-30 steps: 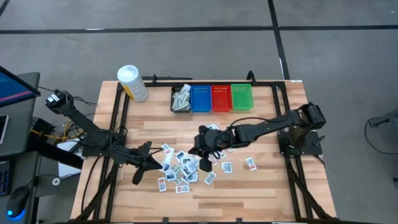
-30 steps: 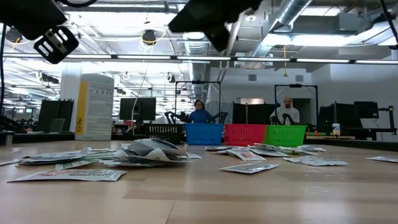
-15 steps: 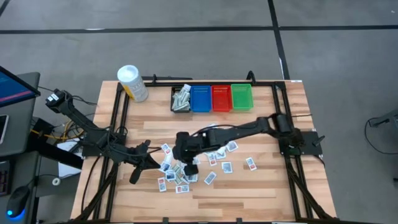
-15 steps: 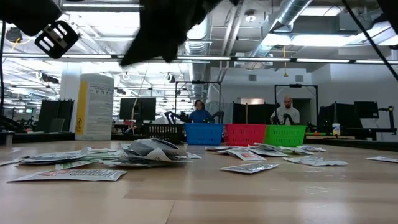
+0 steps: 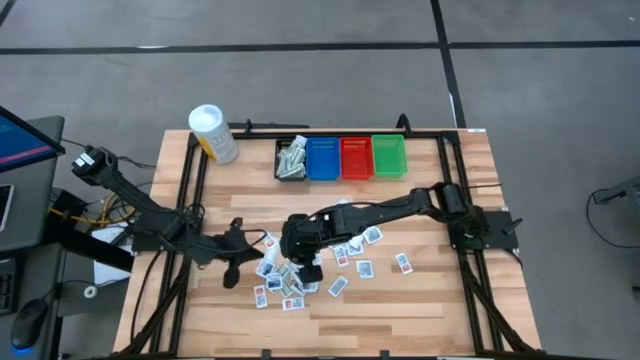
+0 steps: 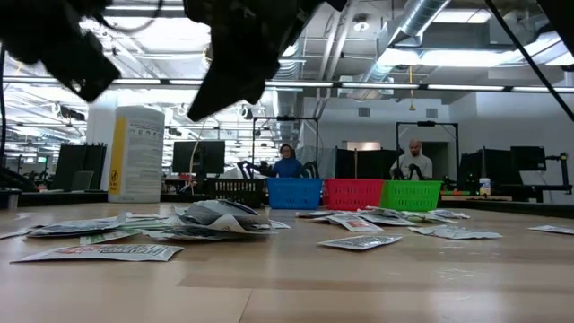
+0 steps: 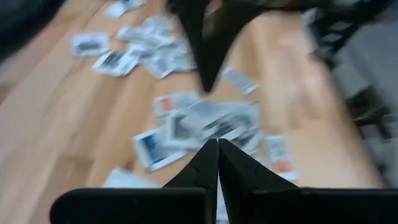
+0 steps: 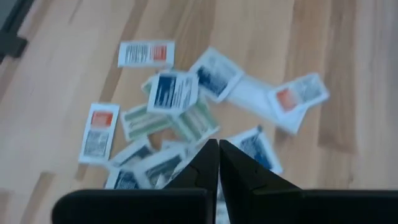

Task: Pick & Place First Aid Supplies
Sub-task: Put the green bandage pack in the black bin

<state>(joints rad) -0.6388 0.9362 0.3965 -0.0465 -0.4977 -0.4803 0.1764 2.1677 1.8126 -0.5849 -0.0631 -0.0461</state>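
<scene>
On the desk's (image 5: 420, 310) left side, the left pincer (image 5: 236, 272) hangs well above the wood at the edge of the packet pile, fingers pressed together, nothing held. Tub (image 5: 213, 133) stands at the far left corner, well apart from the work.

Mid-desk: packets (image 5: 290, 275) lie in a loose heap, many overlapping, with more scattered singly to the right, e.g. one loner (image 5: 403, 263) near the right frame. The right wrist view shows them flat on the wood, blue, red and green marks, some stacked crooked.

Right pincer (image 5: 303, 268) sits right above the heap, arm stretched across from the right side, fingers closed tight, tip aimed down into the packets (image 8: 168, 92). Holds nothing visible.

Far edge, left to right: black bin (image 5: 291, 160) with some packets already inside, blue bin (image 5: 323, 158), red bin (image 5: 356, 157), green bin (image 5: 388, 155); the coloured three look empty.

Handling guess: packets are very light, thin and bendy, probably slick, lying flush so little edge to grab. Best bet is an overlapped one with a raised edge or corner, pinched by that edge; pinching in the stack risks lifting two. Jaws need opening first. Most sorting not yet done.
</scene>
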